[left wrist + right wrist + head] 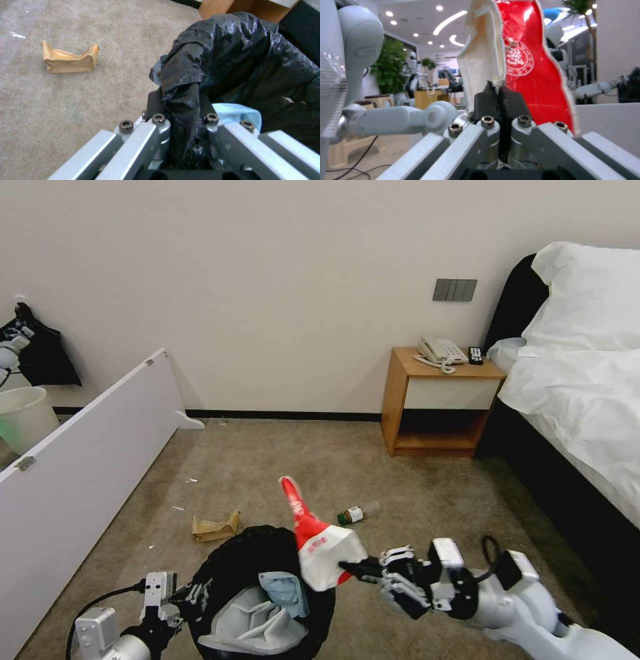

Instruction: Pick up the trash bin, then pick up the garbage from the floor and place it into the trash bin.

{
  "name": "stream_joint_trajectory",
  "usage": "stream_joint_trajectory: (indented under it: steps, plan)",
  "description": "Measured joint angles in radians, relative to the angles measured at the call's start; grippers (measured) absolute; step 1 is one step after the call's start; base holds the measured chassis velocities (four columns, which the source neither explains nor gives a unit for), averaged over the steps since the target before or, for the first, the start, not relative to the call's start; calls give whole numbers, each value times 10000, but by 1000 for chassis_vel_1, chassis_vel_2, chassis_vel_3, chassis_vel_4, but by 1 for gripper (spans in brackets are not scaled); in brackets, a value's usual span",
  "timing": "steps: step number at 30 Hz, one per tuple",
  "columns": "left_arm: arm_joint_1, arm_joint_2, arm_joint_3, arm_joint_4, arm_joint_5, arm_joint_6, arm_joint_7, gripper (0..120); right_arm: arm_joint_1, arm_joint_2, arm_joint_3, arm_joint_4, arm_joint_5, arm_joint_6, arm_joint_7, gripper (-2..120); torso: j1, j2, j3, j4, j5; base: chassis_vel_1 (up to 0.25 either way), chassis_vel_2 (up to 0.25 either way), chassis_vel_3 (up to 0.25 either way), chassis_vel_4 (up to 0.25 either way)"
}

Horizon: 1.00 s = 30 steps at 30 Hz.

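Nearest, held low on the left: trash bin (263,587), its black-bagged rim clamped in the left gripper (181,100). Pinched tight between the right gripper's (353,567) closed fingers (486,100): red packet (313,540), poised over the bin's right edge. Beyond on the carpet (400,493): brown paper bag (215,527) and green-capped bottle (357,513).

Black-lined trash bin (267,553), red-and-white packet (320,543), brown paper bag (215,527), beige carpet (400,493)

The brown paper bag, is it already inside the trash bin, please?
No, the brown paper bag lies on the carpet beside the trash bin, apart from it, in the head view.
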State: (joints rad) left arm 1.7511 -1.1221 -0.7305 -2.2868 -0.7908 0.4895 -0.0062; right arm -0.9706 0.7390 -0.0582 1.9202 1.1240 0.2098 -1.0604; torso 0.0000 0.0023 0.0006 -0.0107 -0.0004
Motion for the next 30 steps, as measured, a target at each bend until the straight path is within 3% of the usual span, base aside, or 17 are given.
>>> stream_joint_trajectory:
  steps: [9, 21, 26, 30]
  plan:
    - [-11, 9, -43, -59, -28, 37, -9, 4, 1441, 895, -2134, -674, -287, 107, 256, 0, 0, 0, 0, 2, 2, 0, 0, 0, 0]
    - [-64, 54, -61, -217, -100, 74, -11, 4, 1423, 996, -2327, -848, -1108, 317, 1151, 1, 0, 0, 0, -1, 3, 0, 0, 0, 0]
    - [54, 46, 12, -348, -125, 90, -14, 4, 1448, 1035, -2366, -865, -1264, 332, 1456, 22, 1, 0, 0, 1, 5, 0, 0, 0, 0]
    - [97, 30, 16, -356, -108, 92, -14, 4, 1501, 1043, -2367, -867, -1266, 332, 1481, 32, 0, 0, 0, 2, 4, 0, 0, 0, 0]
